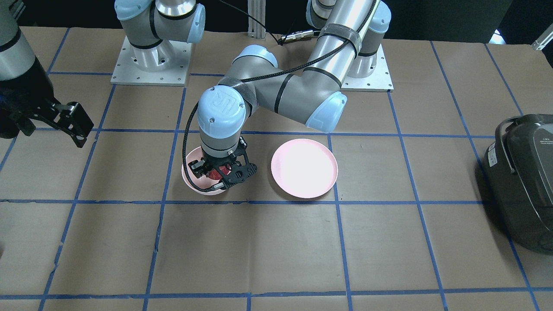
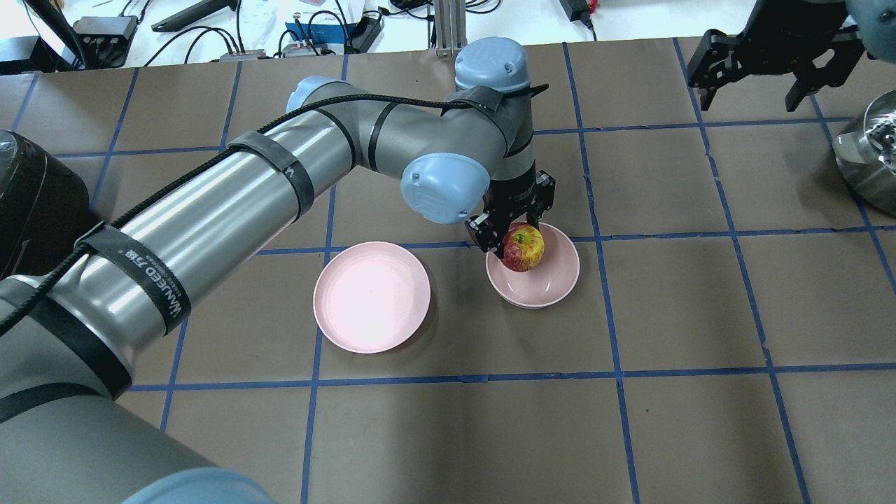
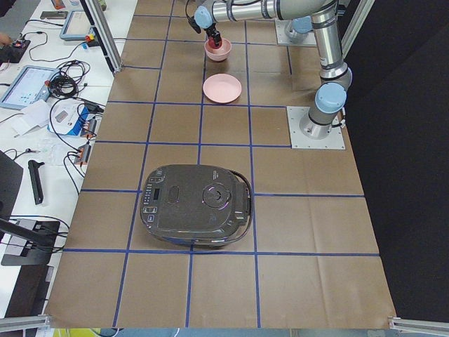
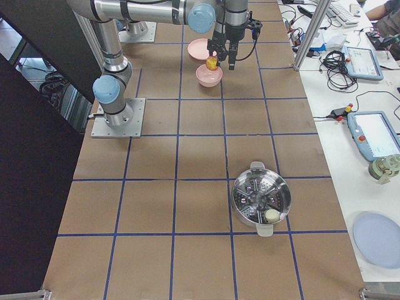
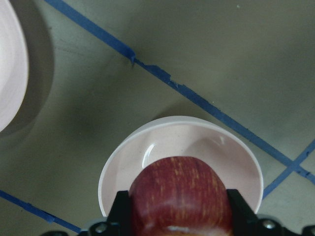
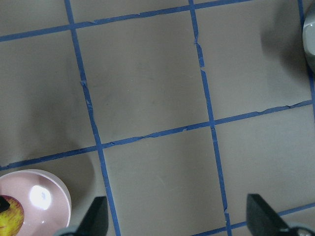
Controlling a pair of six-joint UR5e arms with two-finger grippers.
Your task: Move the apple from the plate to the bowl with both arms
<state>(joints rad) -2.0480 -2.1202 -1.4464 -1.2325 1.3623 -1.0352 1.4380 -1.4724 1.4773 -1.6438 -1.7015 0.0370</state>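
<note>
- You had the left gripper [image 1: 219, 172] pinching the apple [image 2: 523, 248] from both sides, one finger on each flank. The wrist view showed the red skin filling the gap between them.
- The apple hung over the bowl [image 2: 554, 287], inside its outline and toward the rim nearer the plate [image 2: 371, 297]. From the side it looked lifted clear of the bowl's floor rather than resting in it.
- I judged this hold sensible: the wrist pointed nearly straight down, so a release would have dropped the fruit into the deep middle and not onto the edge.
- The plate lay bare just beside the bowl, so the carry itself looked nearly finished, with only the release left.
- You had parked the right gripper [image 6: 177, 219] well apart from both dishes, its fingers spread wide and holding nothing. That left the drop zone free of a second arm.
- The apple is near round, so it had no real long axis. The yellow patch and stem dimple showed on its upper face from overhead, but the stem line lay tipped well over toward the side. I could not tell the exact lean.
</note>
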